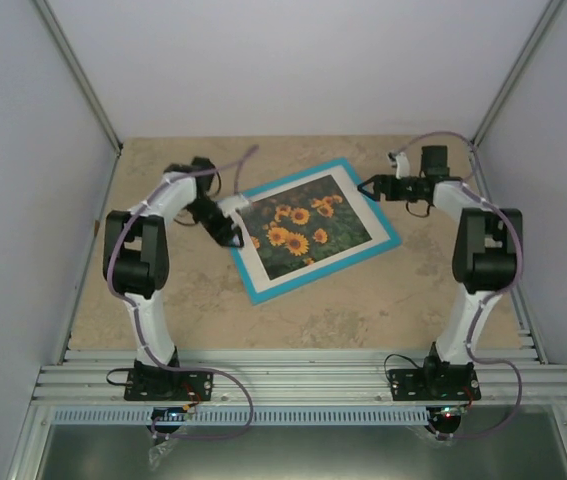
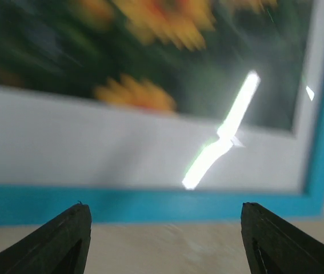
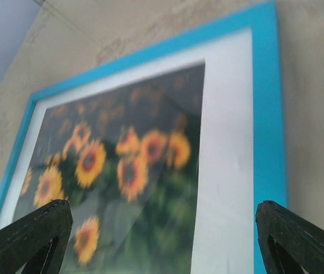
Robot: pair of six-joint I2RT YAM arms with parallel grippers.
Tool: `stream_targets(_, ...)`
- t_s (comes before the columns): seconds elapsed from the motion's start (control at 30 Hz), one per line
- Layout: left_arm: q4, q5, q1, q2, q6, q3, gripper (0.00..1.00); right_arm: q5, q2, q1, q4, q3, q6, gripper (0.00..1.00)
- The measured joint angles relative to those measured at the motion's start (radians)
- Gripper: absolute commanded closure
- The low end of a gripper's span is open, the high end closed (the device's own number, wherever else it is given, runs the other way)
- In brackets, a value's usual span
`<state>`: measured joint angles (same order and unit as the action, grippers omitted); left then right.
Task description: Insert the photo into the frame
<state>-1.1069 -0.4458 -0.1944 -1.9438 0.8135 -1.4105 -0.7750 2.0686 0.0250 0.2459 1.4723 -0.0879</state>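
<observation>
The frame (image 1: 263, 293) lies flat and skewed on the table with its blue front up. Under its pane sits the photo (image 1: 303, 228) of orange-yellow flowers, bordered by a white mat (image 1: 358, 190). My left gripper (image 1: 231, 232) is at the frame's left side. In the left wrist view it (image 2: 164, 240) is open over bare table, just short of the blue edge (image 2: 150, 204), with the photo (image 2: 150, 51) beyond. My right gripper (image 1: 371, 187) hovers by the far right corner. In the right wrist view it (image 3: 162, 240) is open and empty above the photo (image 3: 127, 165) and the blue edge (image 3: 267, 114).
The beige stone-patterned table (image 1: 413, 300) is walled by pale panels on three sides. A ribbed metal rail (image 1: 303, 380) with both arm bases runs along the near edge. A bright light glare (image 2: 222, 137) streaks across the pane.
</observation>
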Motion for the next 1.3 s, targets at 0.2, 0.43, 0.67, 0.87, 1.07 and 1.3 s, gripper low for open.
stream_targets(0.2, 0.15, -0.049, 0.08, -0.139, -0.168, -0.336, 0.21, -0.005, -0.323, -0.084, 0.043, -0.388, -0.002, 0.09)
stream_targets(0.43, 0.235, -0.023, 0.074, -0.355, -0.318, -0.563, 0.2, -0.046, -0.47, -0.069, 0.079, -0.662, -0.013, 0.03)
stream_targets(0.67, 0.22, -0.016, 0.075, -0.459, -0.35, -0.607, 0.23, -0.151, -0.345, -0.07, 0.132, -0.676, 0.07, 0.04)
stream_targets(0.87, 0.243, -0.022, 0.081, -0.307, -0.233, -0.339, 0.25, -0.299, -0.123, -0.071, 0.207, -0.454, 0.111, 0.04)
stream_targets(1.07, 0.186, -0.058, 0.069, -0.075, -0.134, 0.023, 0.25, -0.303, 0.007, -0.063, 0.18, -0.262, 0.085, 0.04)
stream_targets(1.3, 0.182, -0.087, 0.026, 0.069, -0.111, 0.243, 0.25, -0.284, 0.042, -0.042, 0.143, -0.207, 0.077, 0.03)
